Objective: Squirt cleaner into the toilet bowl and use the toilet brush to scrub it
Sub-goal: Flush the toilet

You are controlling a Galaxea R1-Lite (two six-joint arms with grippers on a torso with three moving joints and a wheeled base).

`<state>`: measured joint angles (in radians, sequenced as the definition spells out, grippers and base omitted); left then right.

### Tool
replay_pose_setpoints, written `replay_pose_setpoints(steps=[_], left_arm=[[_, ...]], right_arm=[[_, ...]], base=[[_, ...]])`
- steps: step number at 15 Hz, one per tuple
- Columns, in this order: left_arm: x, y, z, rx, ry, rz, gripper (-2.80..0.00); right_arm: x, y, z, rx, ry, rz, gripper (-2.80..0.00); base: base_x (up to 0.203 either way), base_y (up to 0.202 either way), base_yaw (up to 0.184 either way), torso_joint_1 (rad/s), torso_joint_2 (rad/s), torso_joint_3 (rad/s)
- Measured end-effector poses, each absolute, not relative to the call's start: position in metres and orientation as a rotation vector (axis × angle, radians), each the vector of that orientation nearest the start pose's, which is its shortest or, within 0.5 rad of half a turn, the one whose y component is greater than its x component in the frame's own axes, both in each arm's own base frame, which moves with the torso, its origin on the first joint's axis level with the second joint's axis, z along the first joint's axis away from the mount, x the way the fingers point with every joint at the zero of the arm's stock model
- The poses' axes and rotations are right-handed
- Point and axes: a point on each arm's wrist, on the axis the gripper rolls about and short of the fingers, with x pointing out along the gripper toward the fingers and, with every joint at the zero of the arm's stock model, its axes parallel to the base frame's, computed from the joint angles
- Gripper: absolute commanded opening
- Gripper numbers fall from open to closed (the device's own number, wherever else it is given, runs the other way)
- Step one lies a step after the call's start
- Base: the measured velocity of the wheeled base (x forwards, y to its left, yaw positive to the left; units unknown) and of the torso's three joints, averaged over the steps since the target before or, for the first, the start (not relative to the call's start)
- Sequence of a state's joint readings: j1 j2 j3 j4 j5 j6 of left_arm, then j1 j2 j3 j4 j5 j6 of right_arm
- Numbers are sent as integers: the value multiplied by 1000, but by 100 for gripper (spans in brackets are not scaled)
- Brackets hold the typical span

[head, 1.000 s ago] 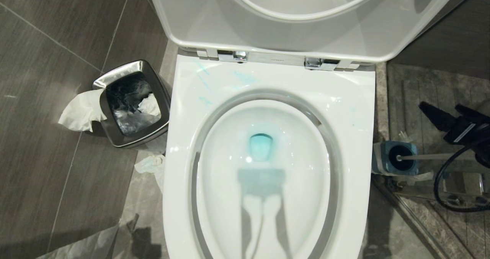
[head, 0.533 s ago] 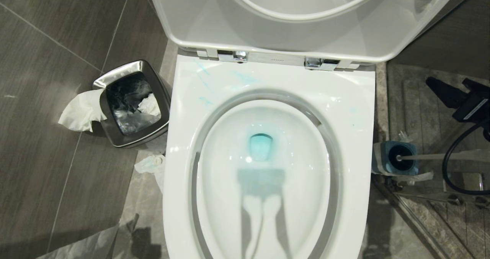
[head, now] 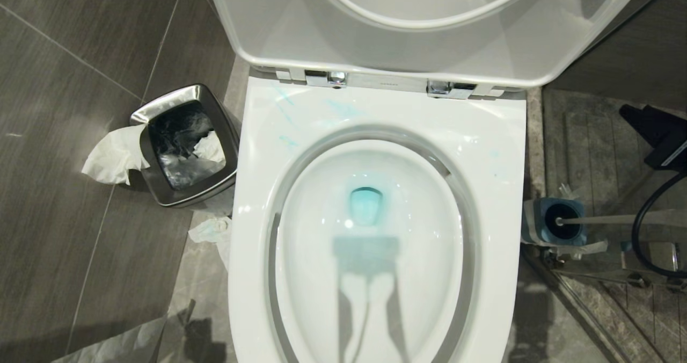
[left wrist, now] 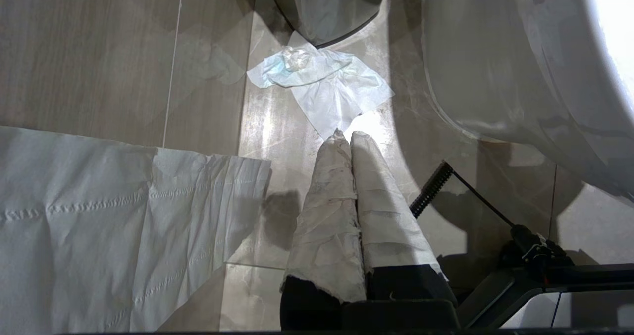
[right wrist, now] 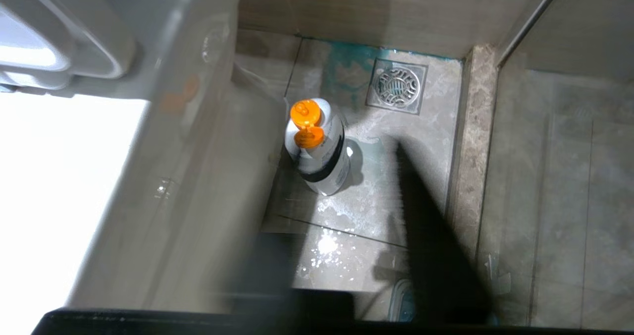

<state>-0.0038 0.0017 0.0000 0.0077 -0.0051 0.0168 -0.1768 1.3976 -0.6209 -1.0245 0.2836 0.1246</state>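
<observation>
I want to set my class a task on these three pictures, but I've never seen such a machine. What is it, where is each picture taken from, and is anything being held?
It is a wheeled robot with two arms, meant to clean a toilet. One picture looks down from its head at the toilet bowl, with blue-green water at the bottom. A steel bin stands on the robot's left and the toilet brush sits in its holder on the right. The other two pictures come from cameras on the wrists. The left hand is shut and empty above tissue on the floor. The right hand is beside the bowl, above the cleaner, which stands on the floor with nothing gripping it.
</observation>
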Motion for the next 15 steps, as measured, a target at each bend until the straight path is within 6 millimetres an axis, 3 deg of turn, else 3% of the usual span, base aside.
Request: replay_pose_setpoints(steps=[5,15], left_arm=[[-23,0,75,16,9,-10,-280],[-23,0,75,17,10,-10,-280]], right_arm=[[208,-31,261,76,-217,118,-280],[179,-26,272,94,-218,118,-280]], base=[[0,0,0,1,0,75],[0,0,0,2,3,200]])
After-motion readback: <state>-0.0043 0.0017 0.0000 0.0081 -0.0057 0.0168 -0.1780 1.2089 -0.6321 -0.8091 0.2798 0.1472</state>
